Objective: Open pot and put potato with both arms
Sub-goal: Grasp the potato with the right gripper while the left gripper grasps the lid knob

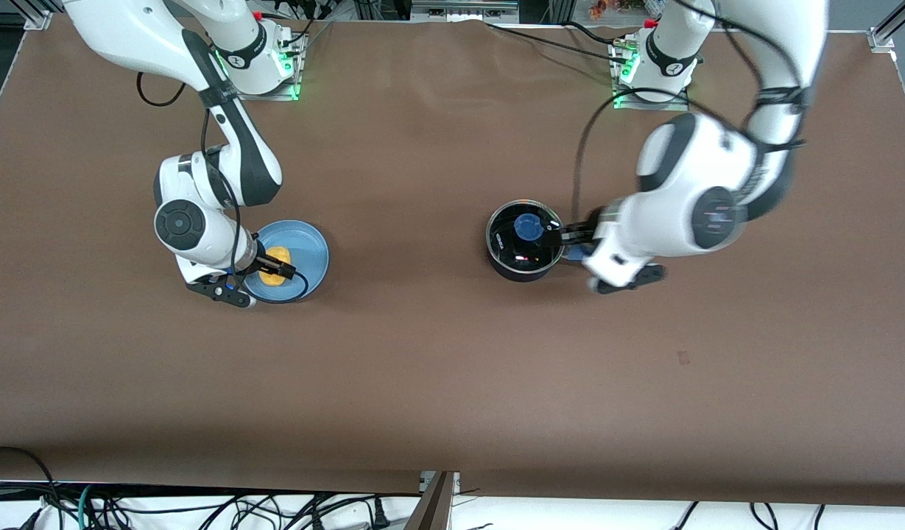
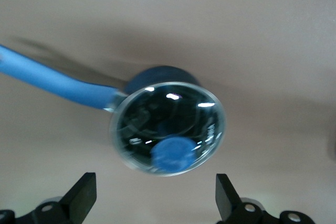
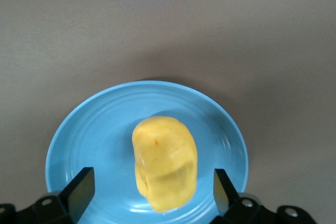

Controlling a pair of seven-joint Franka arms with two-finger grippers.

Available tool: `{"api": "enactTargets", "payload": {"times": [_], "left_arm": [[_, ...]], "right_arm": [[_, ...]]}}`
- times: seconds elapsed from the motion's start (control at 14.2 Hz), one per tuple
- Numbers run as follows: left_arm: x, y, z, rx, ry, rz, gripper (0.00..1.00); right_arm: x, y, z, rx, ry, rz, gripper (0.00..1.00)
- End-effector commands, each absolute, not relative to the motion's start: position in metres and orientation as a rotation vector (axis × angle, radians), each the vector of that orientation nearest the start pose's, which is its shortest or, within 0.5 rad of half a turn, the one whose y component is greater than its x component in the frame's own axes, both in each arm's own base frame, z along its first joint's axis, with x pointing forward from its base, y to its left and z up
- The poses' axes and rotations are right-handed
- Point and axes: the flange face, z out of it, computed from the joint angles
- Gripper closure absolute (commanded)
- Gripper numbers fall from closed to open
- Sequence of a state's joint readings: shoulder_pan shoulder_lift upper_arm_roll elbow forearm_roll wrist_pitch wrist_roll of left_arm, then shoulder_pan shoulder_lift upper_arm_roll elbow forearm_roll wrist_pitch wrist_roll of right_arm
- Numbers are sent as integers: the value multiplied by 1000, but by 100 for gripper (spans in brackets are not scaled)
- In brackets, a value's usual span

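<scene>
1. Shown only from the front: both white arms whole, the brown table [image 1: 437, 368], and the wide gap between plate and pot; pot handle almost hidden there under the left arm's wrist.
2. Shown only from the left wrist: the long blue handle [image 2: 52, 82] running straight out from the pot's wall, and the lid [image 2: 169, 128] seated on the rim.
3. Shown only from the right wrist: the potato's lumpy surface up close, and the plate's ringed rim [image 3: 84, 124].
4. Pot [image 1: 524, 241]: small, black, clear glass lid with blue knob [image 1: 528, 227], closed, toward the left arm's end of the table.
5. Potato [image 1: 274, 266]: oval, yellow-orange, lying on the light-blue plate [image 1: 308, 250], toward the right arm's end of the table.
6. Left gripper [image 1: 562, 237]: fingers spread wide, holding nothing, reaching in high from the handle side, tips above the lid's edge; knob lying between the two fingertips [image 2: 84, 195] in the wrist view, not touched.
7. Right gripper [image 1: 272, 266]: pointing down over the plate, fingers spread wide on either side of the potato, fingertips [image 3: 81, 190] clear of it, nothing gripped.
</scene>
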State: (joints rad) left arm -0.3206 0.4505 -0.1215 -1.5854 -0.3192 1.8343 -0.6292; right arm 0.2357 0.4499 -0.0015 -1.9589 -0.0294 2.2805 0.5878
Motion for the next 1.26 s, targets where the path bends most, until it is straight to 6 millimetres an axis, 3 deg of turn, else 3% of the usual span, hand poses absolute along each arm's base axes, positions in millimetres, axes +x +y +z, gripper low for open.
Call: {"api": "enactTargets", "payload": {"times": [0.0, 0.42, 0.56, 0.77, 0.84, 1.05, 1.19], "left_arm": [[583, -318, 330, -3227, -552, 536, 0], [562, -328, 288, -3139, -455, 565, 0], [543, -345, 281, -3119, -405, 589, 0], [540, -351, 275, -3103, -435, 597, 0], [540, -351, 274, -3103, -435, 597, 4], [539, -351, 267, -3095, -429, 610, 41], [539, -351, 264, -3093, -427, 615, 53]], "right_arm": [[573, 136, 222, -3135, 572, 130, 0], [554, 131, 202, -3126, 572, 96, 0], [555, 130, 202, -3126, 569, 96, 0], [558, 119, 203, -3125, 585, 88, 0], [558, 119, 203, -3124, 587, 88, 1], [558, 119, 203, -3122, 594, 88, 32], [558, 120, 203, -3122, 592, 88, 39]]}}
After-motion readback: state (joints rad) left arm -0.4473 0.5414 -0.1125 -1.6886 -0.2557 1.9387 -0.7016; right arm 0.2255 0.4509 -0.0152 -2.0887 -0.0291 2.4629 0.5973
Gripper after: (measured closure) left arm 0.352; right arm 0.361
